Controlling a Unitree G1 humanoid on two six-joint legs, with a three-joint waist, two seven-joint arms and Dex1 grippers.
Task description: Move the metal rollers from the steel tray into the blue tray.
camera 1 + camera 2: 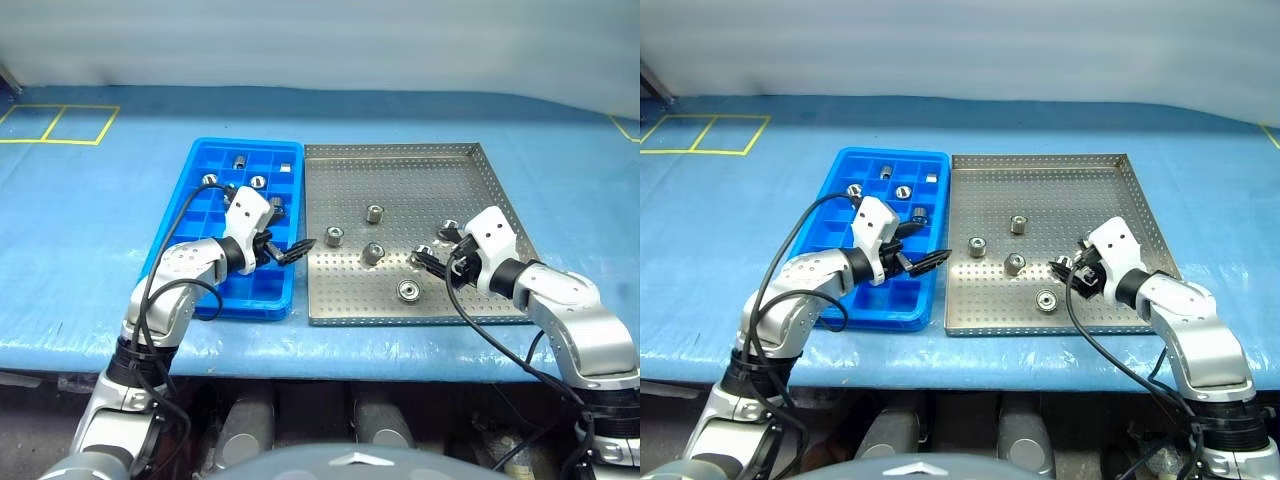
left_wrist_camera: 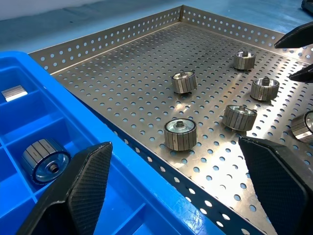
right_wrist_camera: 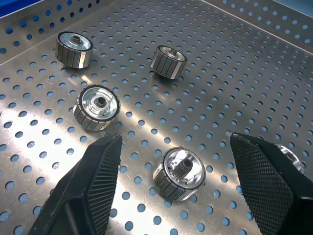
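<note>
1. Nearest the viewer, the right gripper [image 1: 440, 250] hangs low over the front right part of the steel tray [image 1: 400, 155], at about 4 o'clock from the tray's centre. Its two black fingers [image 3: 93, 186] stand apart with nothing held.
2. Between those fingers, in the right wrist view, one of the metal rollers [image 3: 179, 175] lies on the perforated floor, untouched. A second roller [image 3: 288, 155] peeks out from behind the other finger.
3. The left gripper [image 1: 283, 248] sits over the blue tray's [image 1: 200, 165] edge beside the steel tray, at about 8 o'clock from the steel tray's centre. Its fingers [image 2: 83, 188] are spread wide and hold nothing.
4. One roller [image 1: 407, 291] rests near the steel tray's front rim, at about 6 o'clock.
5. Further in, a roller [image 1: 373, 253] lies close to the centre, with another [image 1: 334, 236] at about 9 o'clock from it, nearer the blue tray.
6. Beyond them, a roller [image 1: 375, 212] sits at about 12 o'clock from the centre one. Another [image 1: 449, 226] lies near the right gripper, at about 2 o'clock.
7. The blue tray lies just beside the steel tray, at its 9 o'clock side, on a blue table cover [image 1: 80, 220].
8. In its compartments, one roller [image 1: 275, 210] sits just past the left gripper. Rollers [image 1: 257, 182] and [image 1: 209, 180] lie further back.
9. A last roller [image 1: 240, 160] lies near the far end, with a small silver block [image 1: 285, 167] at 3 o'clock from it.
10. Yellow tape lines [image 1: 60, 125] mark the far left corner.
</note>
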